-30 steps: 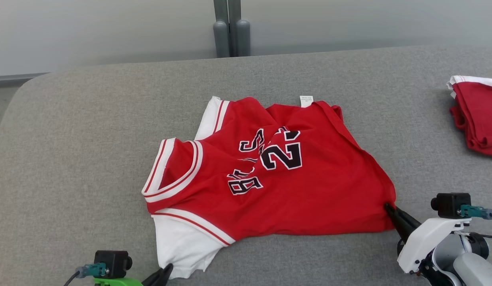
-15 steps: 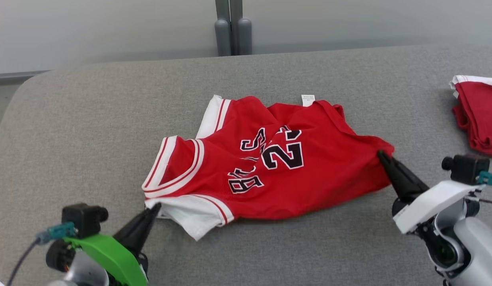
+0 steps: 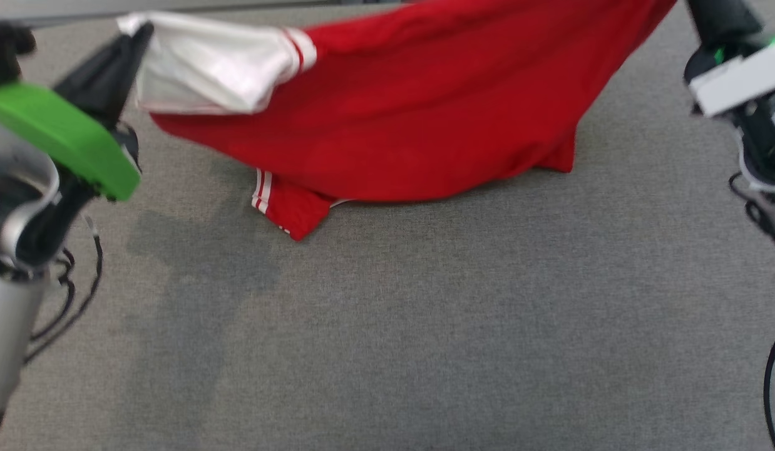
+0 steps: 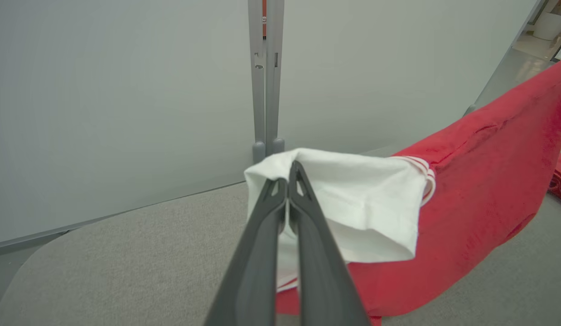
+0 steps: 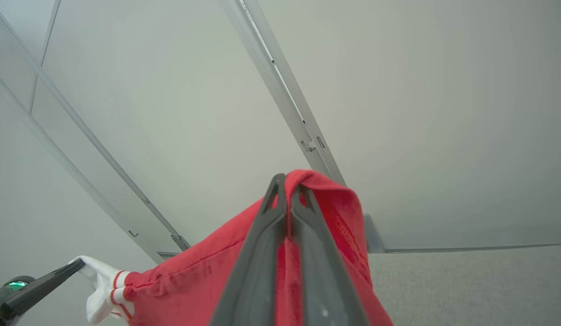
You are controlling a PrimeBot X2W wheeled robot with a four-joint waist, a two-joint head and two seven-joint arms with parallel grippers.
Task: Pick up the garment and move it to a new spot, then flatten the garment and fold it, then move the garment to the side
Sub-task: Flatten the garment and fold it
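Garment (image 3: 425, 106), motion-blurred, top edge cut off, far side hidden

The right pincer (image 5: 287, 186) is clamped on a red corner of the garment (image 5: 194, 280), above the grey worktop (image 5: 466, 285). The cloth sags leftward to its white sleeve (image 5: 97, 285), gripped by the left pincer (image 5: 80, 262). A pale wall (image 5: 421, 113) stands behind.

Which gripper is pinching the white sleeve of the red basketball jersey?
The left gripper: it clamps the white sleeve, while the right gripper clamps a plain red edge of the jersey.
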